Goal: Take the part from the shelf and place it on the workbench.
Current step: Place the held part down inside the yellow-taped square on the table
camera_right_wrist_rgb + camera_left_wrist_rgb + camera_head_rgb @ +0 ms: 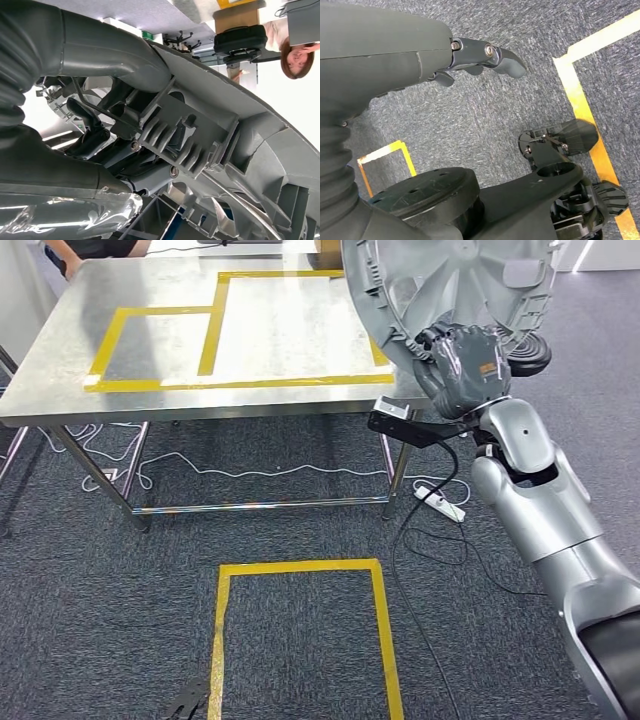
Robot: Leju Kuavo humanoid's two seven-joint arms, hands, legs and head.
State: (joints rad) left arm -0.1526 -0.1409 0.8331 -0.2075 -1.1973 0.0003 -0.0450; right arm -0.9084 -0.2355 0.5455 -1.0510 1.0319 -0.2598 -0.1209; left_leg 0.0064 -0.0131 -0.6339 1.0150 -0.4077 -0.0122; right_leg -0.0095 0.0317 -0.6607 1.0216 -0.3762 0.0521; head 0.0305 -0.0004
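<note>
A large round grey plastic part (pixel 453 285) with ribs and fins hangs over the right end of the steel workbench (pixel 68 335). My right hand (pixel 460 365) grips its lower rim, held up in front of the bench's right corner. In the right wrist view the thumb and fingers (pixel 90 135) wrap the part's ribbed edge (pixel 188 135). My left hand (pixel 486 57) hangs low over the carpet with its fingers apart and nothing in them.
Yellow tape marks two rectangles (pixel 162 340) on the bench top. A yellow tape square (pixel 302 570) lies on the carpet in front. Cables and a power strip (pixel 441 502) lie under the bench's right side. A person (pixel 90 248) stands at the far left corner.
</note>
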